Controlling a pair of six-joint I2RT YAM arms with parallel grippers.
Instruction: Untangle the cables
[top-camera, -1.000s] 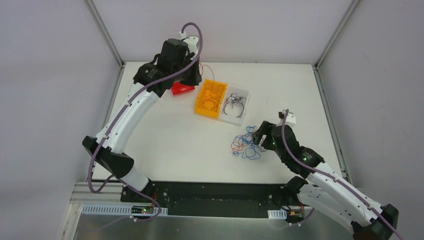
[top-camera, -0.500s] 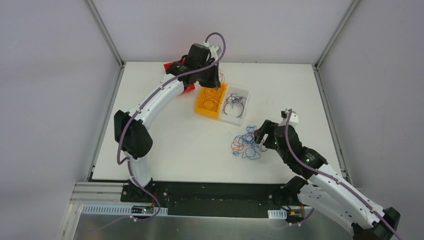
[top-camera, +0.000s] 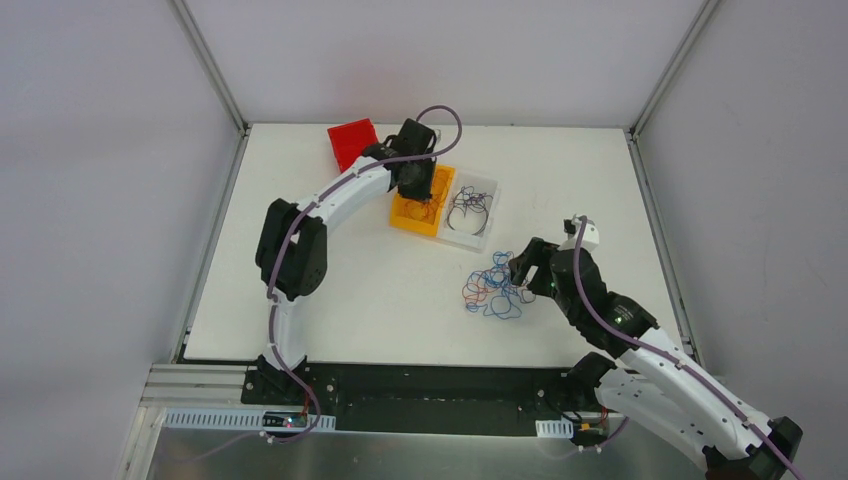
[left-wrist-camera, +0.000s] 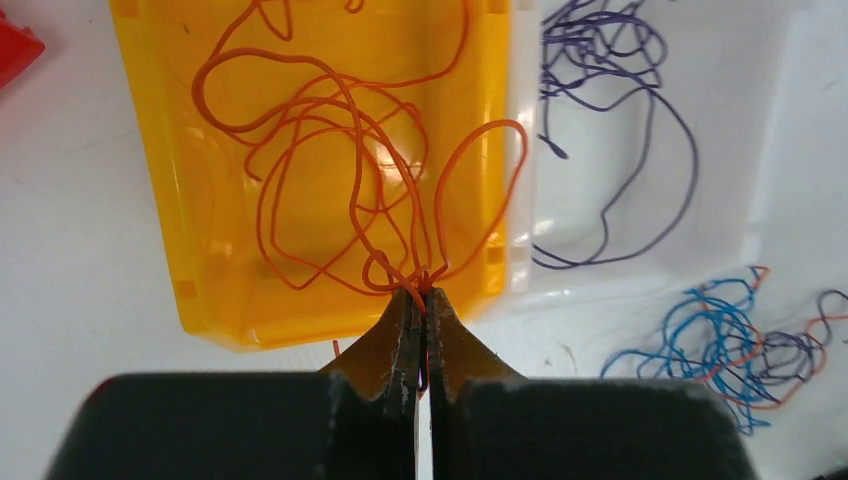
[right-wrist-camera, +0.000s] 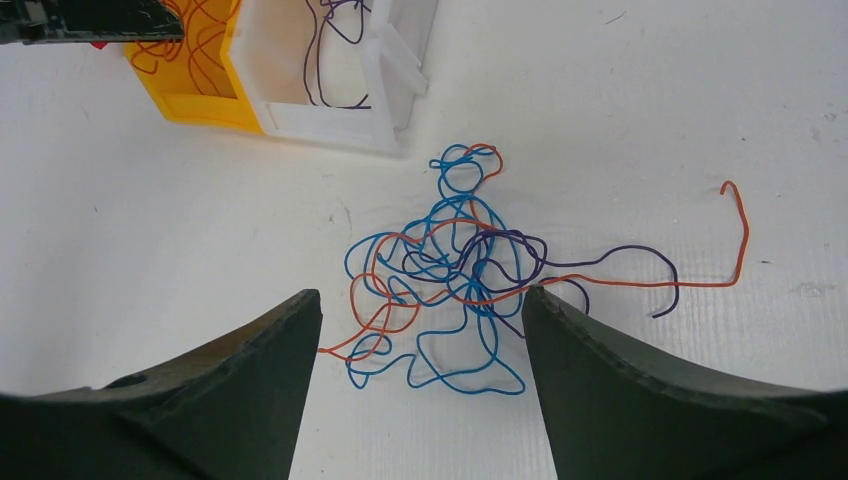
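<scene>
A tangle of blue, orange and dark purple cables (top-camera: 492, 290) lies on the white table right of centre. My right gripper (right-wrist-camera: 420, 294) is open well above the table, its fingers over the near edge of the tangle (right-wrist-camera: 450, 260) and holding nothing. My left gripper (left-wrist-camera: 424, 295) is shut on a thin orange cable (left-wrist-camera: 340, 110), whose loops hang down into the orange bin (left-wrist-camera: 160, 150). In the top view the left gripper (top-camera: 415, 185) is over the orange bin (top-camera: 405, 212). Dark purple cables (left-wrist-camera: 600, 60) lie in the clear bin (left-wrist-camera: 740, 120).
A red bin (top-camera: 350, 140) stands at the back, left of the orange bin. The clear bin (top-camera: 490, 200) touches the orange one on its right. One orange strand (right-wrist-camera: 735, 230) trails from the tangle toward the right.
My left arm has come down toward the orange bin, carrying the orange cable; the red bin is now uncovered. The right arm has barely moved.
</scene>
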